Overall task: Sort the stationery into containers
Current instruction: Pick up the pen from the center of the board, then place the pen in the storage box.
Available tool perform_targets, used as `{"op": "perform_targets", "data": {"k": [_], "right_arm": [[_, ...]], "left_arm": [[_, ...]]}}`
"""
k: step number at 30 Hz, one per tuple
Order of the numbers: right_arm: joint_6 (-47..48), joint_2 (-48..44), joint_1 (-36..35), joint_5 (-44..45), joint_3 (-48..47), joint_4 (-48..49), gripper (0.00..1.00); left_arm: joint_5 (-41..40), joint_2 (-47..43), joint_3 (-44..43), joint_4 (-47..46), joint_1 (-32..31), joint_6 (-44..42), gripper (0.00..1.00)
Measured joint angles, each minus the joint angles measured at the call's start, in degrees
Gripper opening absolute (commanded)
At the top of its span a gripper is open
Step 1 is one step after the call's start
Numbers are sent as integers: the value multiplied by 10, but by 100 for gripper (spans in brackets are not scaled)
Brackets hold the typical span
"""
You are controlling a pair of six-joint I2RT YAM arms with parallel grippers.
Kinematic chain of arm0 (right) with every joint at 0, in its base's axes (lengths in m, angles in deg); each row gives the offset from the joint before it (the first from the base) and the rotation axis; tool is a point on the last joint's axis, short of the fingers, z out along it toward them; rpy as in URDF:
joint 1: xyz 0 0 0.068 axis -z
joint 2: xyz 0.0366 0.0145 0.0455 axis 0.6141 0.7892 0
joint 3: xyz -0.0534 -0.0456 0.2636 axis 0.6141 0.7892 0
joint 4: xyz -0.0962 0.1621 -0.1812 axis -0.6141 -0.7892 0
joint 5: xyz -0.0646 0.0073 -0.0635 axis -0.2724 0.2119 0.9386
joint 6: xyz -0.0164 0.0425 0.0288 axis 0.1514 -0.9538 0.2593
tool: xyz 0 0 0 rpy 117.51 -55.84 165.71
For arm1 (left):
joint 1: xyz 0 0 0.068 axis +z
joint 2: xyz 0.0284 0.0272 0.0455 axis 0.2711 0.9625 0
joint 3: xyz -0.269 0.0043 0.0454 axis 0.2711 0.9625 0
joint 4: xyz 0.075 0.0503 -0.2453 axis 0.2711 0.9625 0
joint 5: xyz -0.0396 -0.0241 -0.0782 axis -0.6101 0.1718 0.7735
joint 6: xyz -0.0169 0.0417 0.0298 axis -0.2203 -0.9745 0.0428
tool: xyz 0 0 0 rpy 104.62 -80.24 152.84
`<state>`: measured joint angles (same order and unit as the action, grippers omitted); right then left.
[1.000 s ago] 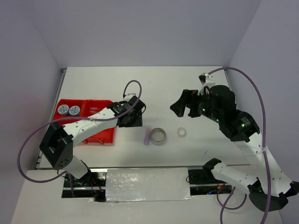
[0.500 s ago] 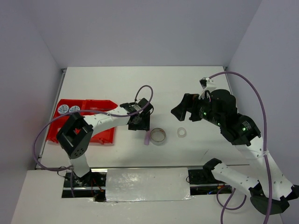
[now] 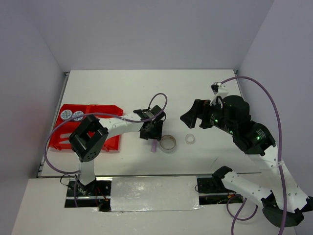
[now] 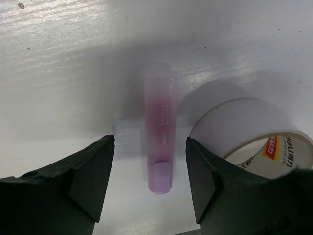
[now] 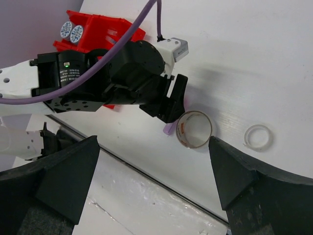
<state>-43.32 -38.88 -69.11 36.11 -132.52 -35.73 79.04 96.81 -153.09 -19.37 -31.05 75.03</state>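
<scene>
A lilac stubby stick [image 4: 160, 137] lies flat on the white table, lengthwise between the fingers of my left gripper [image 4: 150, 164], which is open and hangs low over it without touching. From above, the stick [image 3: 154, 146] peeks out under the left gripper [image 3: 152, 133]. A grey tape ring [image 3: 168, 143] lies just right of the stick, and a clear tape ring [image 3: 190, 139] further right. The red tray [image 3: 111, 143] sits at the left with two blue-patterned tubs [image 3: 71, 115] in its far-left compartment. My right gripper [image 3: 192, 113] is open and empty, raised above the rings.
The grey tape ring [image 4: 254, 132] nearly touches the left gripper's right finger. In the right wrist view the left arm [image 5: 117, 78] stretches from the tray [image 5: 105, 24] to the grey ring [image 5: 194, 129]. The table's near edge runs just below the rings.
My left arm has swung right from the tray's edge and now sits over the lilac stick. The right gripper has barely shifted.
</scene>
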Motion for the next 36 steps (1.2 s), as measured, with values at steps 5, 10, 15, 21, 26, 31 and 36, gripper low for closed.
{"op": "perform_targets", "data": {"k": [5,10,15,21,26,31,36], "right_arm": [[0,0,0,-1,0,0,100],[0,0,0,-3,0,1,100],[0,-3,0,-12,0,1,100],[3,-2,0,-18,0,1,100],[3,0,0,-26,0,6,100],[9,16,0,-35,0,10,100],[12,27,0,-41,0,11,100]], "left_arm": [[-5,22,-7,6,-4,1,61],[-18,34,-20,18,-6,2,23],[-22,28,-24,24,-6,-1,0],[-49,-118,-23,78,75,16,0],[-103,-313,-31,85,298,35,0],[-140,-379,27,116,565,43,0],[-125,-371,123,140,726,30,2]]}}
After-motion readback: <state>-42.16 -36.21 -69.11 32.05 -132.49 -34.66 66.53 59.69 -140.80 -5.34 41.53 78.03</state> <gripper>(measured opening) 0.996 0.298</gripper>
